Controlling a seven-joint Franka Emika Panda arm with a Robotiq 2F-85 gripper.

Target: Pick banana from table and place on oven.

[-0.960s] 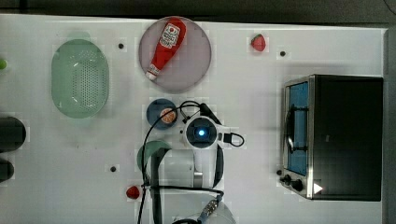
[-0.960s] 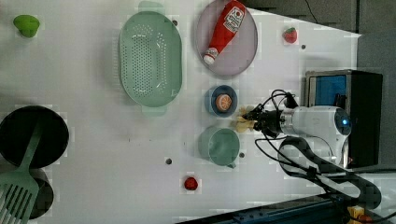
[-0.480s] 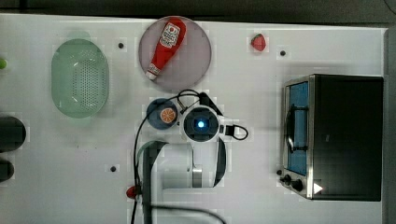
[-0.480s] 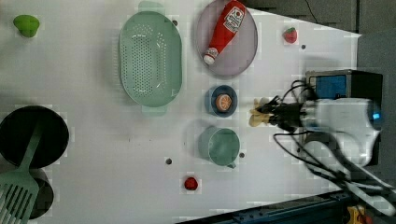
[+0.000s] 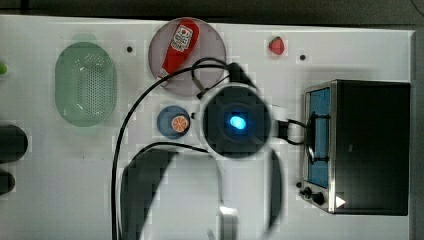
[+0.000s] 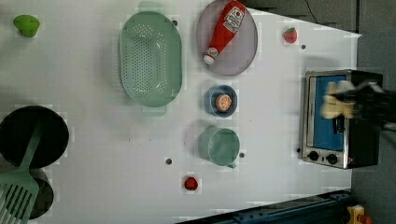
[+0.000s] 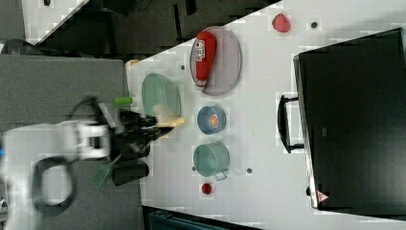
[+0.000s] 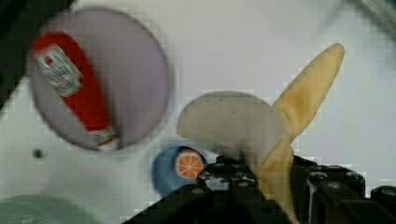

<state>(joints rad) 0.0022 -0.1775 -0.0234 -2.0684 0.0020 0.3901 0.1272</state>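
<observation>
My gripper [image 8: 273, 189] is shut on the pale-yellow banana [image 8: 261, 135], whose cream flaps splay out beyond the black fingers [image 8: 231, 184]. The arm is raised high above the white table [image 5: 60, 175], and its wrist [image 5: 236, 121] looms large in the top view. In the left view the banana [image 6: 337, 100] appears over the blue glass door of the oven [image 6: 369, 149], with the gripper [image 6: 357, 102] at the left view's right. In the right view the banana [image 7: 165, 117] and gripper [image 7: 148, 127] sit far to the right view's left of the oven [image 7: 354, 120].
A ketchup bottle [image 5: 179, 47] lies on a purple plate [image 5: 210, 50]. On the table stand a green colander [image 5: 86, 84], a blue bowl with an orange slice [image 5: 173, 122] and a green cup [image 6: 218, 146]. Two strawberries [image 6: 290, 35] [image 6: 190, 183] lie apart. Black pans with a green spatula [image 6: 21, 186] stand by.
The arm has risen toward the top camera and moved toward the top view's upper edge. The held banana went from beside the blue bowl to in front of the oven in the left view.
</observation>
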